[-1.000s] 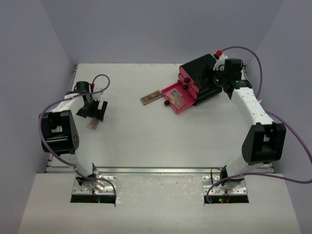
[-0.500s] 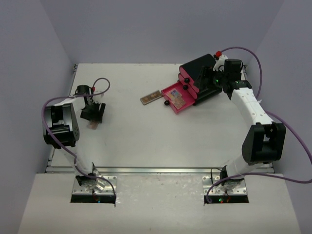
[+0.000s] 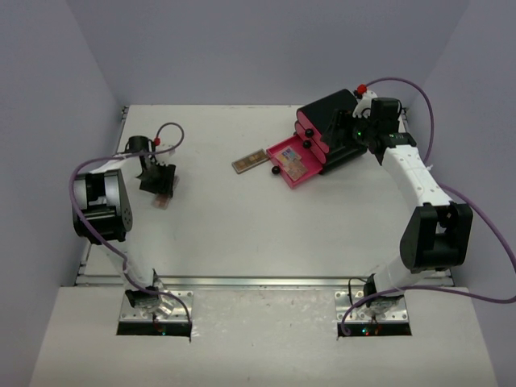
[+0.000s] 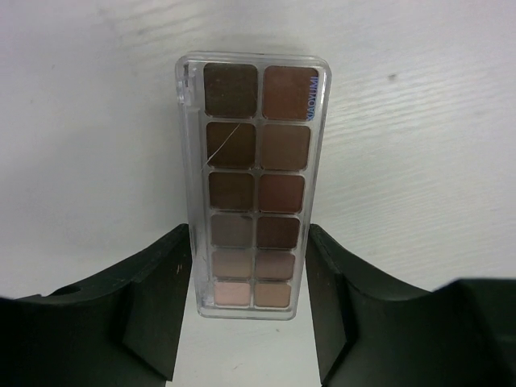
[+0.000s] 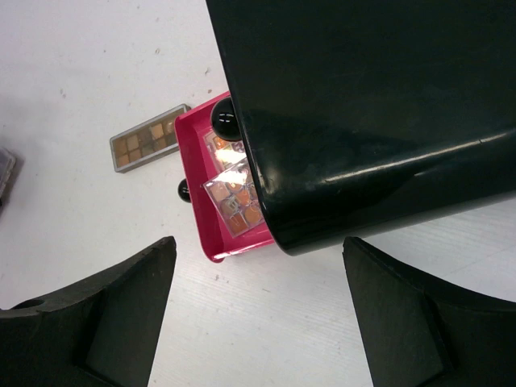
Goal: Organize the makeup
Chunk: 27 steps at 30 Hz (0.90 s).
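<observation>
Over by the left edge of the worktop [image 3: 242, 242]: left gripper [image 4: 250, 258] straddling the near end of a palette [image 4: 251, 161], jaws narrow, right up at its long sides — touching or just shy, can't tell. Makes sense as a pickup, squeezing across the narrow width. Right gripper [image 5: 258, 246] spread wide at the back of the box [image 3: 326, 113] near the far right corner, nothing visibly pinched — probably there to brace it against sliding. Pink drawer [image 3: 278, 151] pulled out toward the middle with palettes [image 5: 234, 201] inside, so presumably the drop spot. Second palette [image 3: 249, 161] lying just beside the drawer's front, worth steering around. Plenty of bare worktop between left edge and drawer for the carry; not much slack at the left edge itself.
</observation>
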Tool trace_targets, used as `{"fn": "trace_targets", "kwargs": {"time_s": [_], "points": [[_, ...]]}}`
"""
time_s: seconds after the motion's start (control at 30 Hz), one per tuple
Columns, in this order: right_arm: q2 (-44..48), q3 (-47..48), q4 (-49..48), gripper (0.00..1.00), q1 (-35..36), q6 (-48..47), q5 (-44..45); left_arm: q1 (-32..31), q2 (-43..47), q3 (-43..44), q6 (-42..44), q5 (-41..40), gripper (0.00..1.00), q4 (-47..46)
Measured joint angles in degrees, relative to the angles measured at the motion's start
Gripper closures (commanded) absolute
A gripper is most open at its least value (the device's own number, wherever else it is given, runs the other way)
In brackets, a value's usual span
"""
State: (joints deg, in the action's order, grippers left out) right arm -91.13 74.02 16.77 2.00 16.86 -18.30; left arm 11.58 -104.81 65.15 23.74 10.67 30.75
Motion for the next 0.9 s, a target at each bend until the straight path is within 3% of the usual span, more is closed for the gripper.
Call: {"fn": "trace_targets", "kwargs": {"time_s": [0.2, 0.37, 0.47, 0.63, 0.9], "points": [[0.0, 0.0, 0.1, 0.15, 0.0, 0.0, 0.2, -6.6, 0.1, 7.2, -0.3, 2.5, 1.00, 3.4], [0.0, 0.0, 0.5, 0.15, 0.0, 0.0, 0.3, -18.1, -0.7, 19.2, -0.4, 4.1, 1.00, 5.7], [0.0, 0.0, 1.1, 0.15, 0.0, 0.0, 0.4, -24.8, -6.4, 31.5, 0.0, 4.6, 1.00, 9.2], [0.5, -0.4, 1.9, 0.15, 0.0, 0.0, 1.1, -34.5, -23.6, 58.0, 1.2, 4.5, 1.00, 16.4], [1.9, -0.6, 3.1, 0.15, 0.0, -0.4, 1.8, -41.5, -28.7, 62.1, 1.9, 1.4, 0.97, 18.0]]}}
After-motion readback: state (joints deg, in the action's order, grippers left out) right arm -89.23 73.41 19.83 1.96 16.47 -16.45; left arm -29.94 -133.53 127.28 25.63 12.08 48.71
